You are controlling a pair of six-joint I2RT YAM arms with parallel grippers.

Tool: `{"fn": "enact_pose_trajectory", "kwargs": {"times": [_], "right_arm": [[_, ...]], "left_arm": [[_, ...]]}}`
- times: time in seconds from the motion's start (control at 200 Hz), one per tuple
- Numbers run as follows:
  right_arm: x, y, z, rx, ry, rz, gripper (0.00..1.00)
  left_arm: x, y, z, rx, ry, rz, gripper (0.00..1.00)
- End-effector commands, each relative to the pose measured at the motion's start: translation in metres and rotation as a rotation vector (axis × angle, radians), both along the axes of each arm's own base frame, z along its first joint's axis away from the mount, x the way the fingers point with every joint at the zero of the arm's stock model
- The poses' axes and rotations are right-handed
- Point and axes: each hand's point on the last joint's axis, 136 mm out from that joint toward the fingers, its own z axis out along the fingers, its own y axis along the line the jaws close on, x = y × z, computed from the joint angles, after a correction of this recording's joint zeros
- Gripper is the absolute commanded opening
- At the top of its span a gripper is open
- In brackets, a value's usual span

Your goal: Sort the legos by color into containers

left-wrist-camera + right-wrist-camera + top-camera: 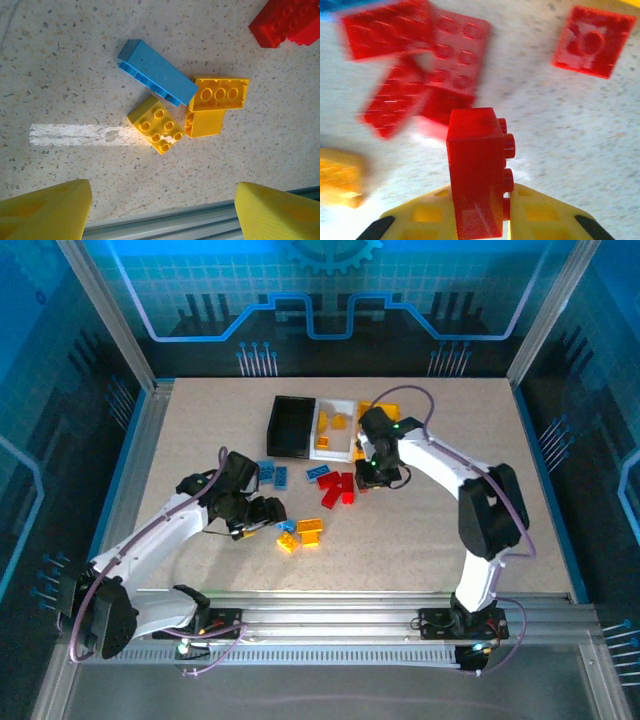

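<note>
My right gripper [481, 212] is shut on a red lego [476, 170], held on edge just above the table. Beyond it lie a pile of red legos [420, 65] and a single red lego [592, 42]. From above, the right gripper [368, 480] hangs just right of the red pile [338, 487]. My left gripper [165, 212] stands open above bare table, short of a blue lego [157, 72], a yellow lego [156, 125] and two orange-yellow legos [218, 92]. The black container [290, 427] and white container [352, 410] stand side by side; the yellow-orange container [388, 400] is partly hidden by the right arm.
Several blue legos [270, 472] lie left of the red pile. Yellow legos [335, 425] sit inside the white bin. A metal rail [200, 222] runs along the table's near edge. A yellow lego [340, 182] lies left of the right gripper.
</note>
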Motion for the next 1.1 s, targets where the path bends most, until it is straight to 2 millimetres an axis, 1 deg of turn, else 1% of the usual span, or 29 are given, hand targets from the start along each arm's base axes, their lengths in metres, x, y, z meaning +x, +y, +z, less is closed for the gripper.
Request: {"fn": "enact_pose_trajectory", "kwargs": {"times": [0.0, 0.09, 0.235, 0.395, 0.445, 0.46, 0.475, 0.495, 0.505, 0.525, 0.59, 0.66, 0.75, 0.84, 0.895, 0.966, 0.996, 1.056, 1.096], "right_arm": [[-0.004, 0.042, 0.039, 0.282, 0.064, -0.059, 0.24], [0.012, 0.071, 0.054, 0.425, 0.093, -0.083, 0.24], [0.047, 0.112, 0.060, 0.515, 0.112, -0.090, 0.24], [0.087, 0.148, 0.053, 0.532, 0.108, -0.086, 0.24], [0.100, 0.156, 0.050, 0.541, 0.105, -0.093, 0.24], [0.103, 0.158, 0.053, 0.546, 0.099, -0.095, 0.24], [0.107, 0.161, 0.050, 0.546, 0.101, -0.100, 0.24], [0.111, 0.162, 0.053, 0.552, 0.093, -0.101, 0.24], [0.114, 0.164, 0.046, 0.548, 0.101, -0.107, 0.24], [0.119, 0.167, 0.043, 0.549, 0.102, -0.110, 0.25], [0.131, 0.173, 0.038, 0.546, 0.094, -0.124, 0.26], [0.144, 0.176, 0.035, 0.549, 0.086, -0.140, 0.32], [0.157, 0.178, 0.034, 0.563, 0.076, -0.166, 0.44], [0.164, 0.180, 0.039, 0.586, 0.066, -0.181, 0.52], [0.164, 0.180, 0.045, 0.594, 0.060, -0.176, 0.54], [0.158, 0.178, 0.054, 0.587, 0.050, -0.156, 0.54], [0.154, 0.176, 0.057, 0.578, 0.049, -0.145, 0.54], [0.144, 0.171, 0.070, 0.554, 0.027, -0.111, 0.55], [0.136, 0.164, 0.077, 0.520, 0.007, -0.087, 0.55]], "left_arm": [[-0.005, 0.000, -0.002, -0.030, 0.009, 0.035, 0.76], [-0.012, 0.002, -0.005, -0.041, 0.023, 0.048, 0.76], [-0.029, 0.008, -0.009, -0.048, 0.042, 0.066, 0.76], [-0.045, 0.019, -0.008, -0.027, 0.040, 0.082, 0.77], [-0.049, 0.022, -0.008, -0.022, 0.043, 0.086, 0.77], [-0.050, 0.022, -0.007, -0.023, 0.041, 0.086, 0.77], [-0.052, 0.023, -0.007, -0.023, 0.043, 0.087, 0.77], [-0.053, 0.024, -0.007, -0.021, 0.042, 0.086, 0.77], [-0.053, 0.024, -0.007, -0.021, 0.041, 0.088, 0.77], [-0.054, 0.025, -0.007, -0.019, 0.042, 0.089, 0.77], [-0.057, 0.027, -0.006, -0.017, 0.040, 0.092, 0.77], [-0.060, 0.029, -0.007, -0.014, 0.044, 0.092, 0.78], [-0.061, 0.029, -0.009, -0.014, 0.049, 0.093, 0.79], [-0.058, 0.028, -0.009, -0.020, 0.049, 0.094, 0.80], [-0.055, 0.028, -0.009, -0.023, 0.049, 0.095, 0.81], [-0.049, 0.026, -0.009, -0.026, 0.048, 0.092, 0.81], [-0.047, 0.025, -0.008, -0.029, 0.045, 0.091, 0.81], [-0.041, 0.022, -0.007, -0.031, 0.042, 0.084, 0.82], [-0.038, 0.020, -0.007, -0.033, 0.041, 0.080, 0.82]]}}
